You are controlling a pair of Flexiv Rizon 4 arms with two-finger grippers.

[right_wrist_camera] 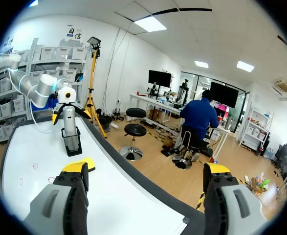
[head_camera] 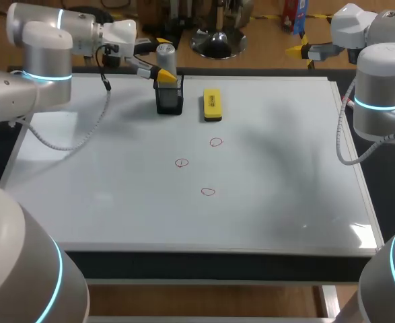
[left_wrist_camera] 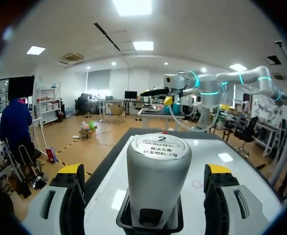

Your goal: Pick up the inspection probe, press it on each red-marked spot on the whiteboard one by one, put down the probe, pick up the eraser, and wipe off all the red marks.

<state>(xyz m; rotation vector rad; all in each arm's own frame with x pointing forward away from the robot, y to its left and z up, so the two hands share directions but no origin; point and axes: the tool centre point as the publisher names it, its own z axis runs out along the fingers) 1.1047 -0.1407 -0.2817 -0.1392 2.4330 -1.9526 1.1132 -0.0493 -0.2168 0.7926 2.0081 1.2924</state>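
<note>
So the big white rectangular whiteboard (head_camera: 116,202) covers pretty much the whole table. My left arm (head_camera: 42,60) comes in over its far left corner. The left gripper (left_wrist_camera: 144,171) has its fingers spread wide on either side of the grey cylindrical inspection probe (left_wrist_camera: 158,156), not touching it as far as I can see. The probe stands upright in a small black holder (head_camera: 169,102) near the board's far edge. My right arm (head_camera: 379,81) hangs by the far right corner, and the right gripper (right_wrist_camera: 145,170) is spread wide too, nothing between its fingers. The yellow block eraser (head_camera: 212,105) lies flat just beside the holder. Three small red circle marks (head_camera: 182,162) sit around mid-board, well apart from both grippers.
</note>
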